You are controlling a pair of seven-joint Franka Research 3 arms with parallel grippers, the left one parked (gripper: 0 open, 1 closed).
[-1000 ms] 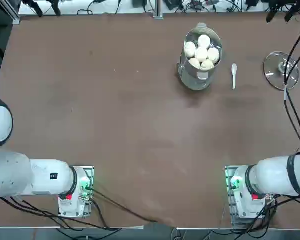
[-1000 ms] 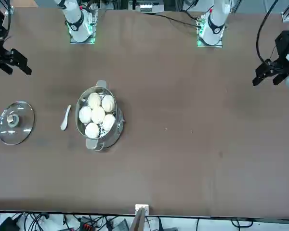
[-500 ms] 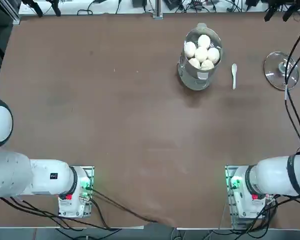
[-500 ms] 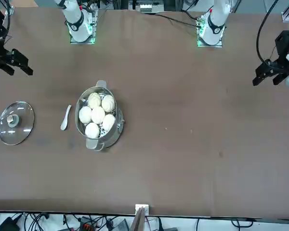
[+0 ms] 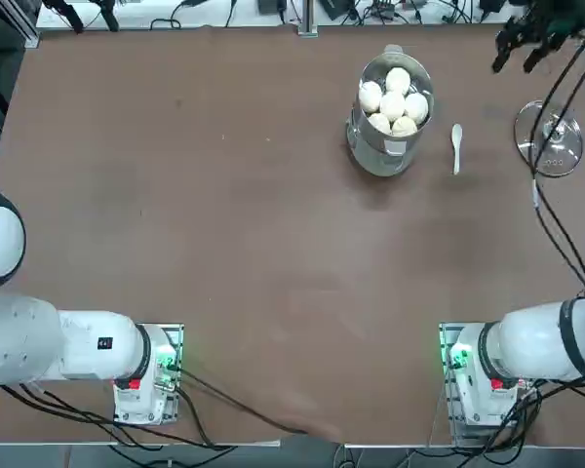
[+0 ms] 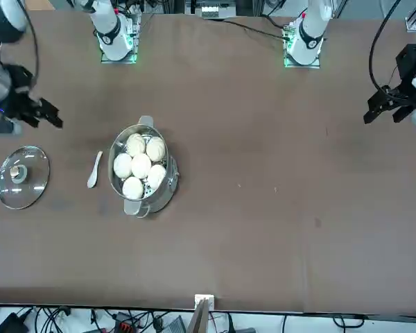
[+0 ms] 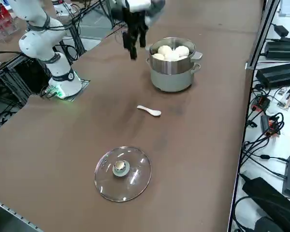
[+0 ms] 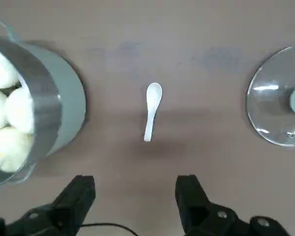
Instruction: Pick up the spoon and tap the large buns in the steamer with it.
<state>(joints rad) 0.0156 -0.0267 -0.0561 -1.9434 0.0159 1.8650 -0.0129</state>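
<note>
The right end effector (image 8: 135, 201) hangs in the air above the brown counter (image 5: 224, 214), its two black fingers (image 8: 78, 194) spread wide apart with nothing between them and nothing touching them. In the top view the end effector (image 5: 526, 37) sits near the far right corner of the counter, away from the arm's base. In the front view it (image 6: 45, 114) appears at the left edge, and in the right side view it (image 7: 132, 41) hangs dark and blurred just beside the steamer.

From the wrist camera, the spoon (image 8: 151, 111) lies flat on the counter directly ahead of the open fingers, clear of them, its oval bowl pointing away and its short handle toward the end effector. The spoon (image 5: 456, 146) rests between the steamer (image 5: 390, 117) and a round glass lid (image 5: 549, 136) with a knob, apart from both. The lid lies flat on the counter.

The steamer stands upright, uncovered, with the large buns (image 5: 393, 100) clustered inside, six white rounds packed together. In the front view the spoon (image 6: 94, 169) lies just beside the steamer (image 6: 144, 173), not touching it.
</note>
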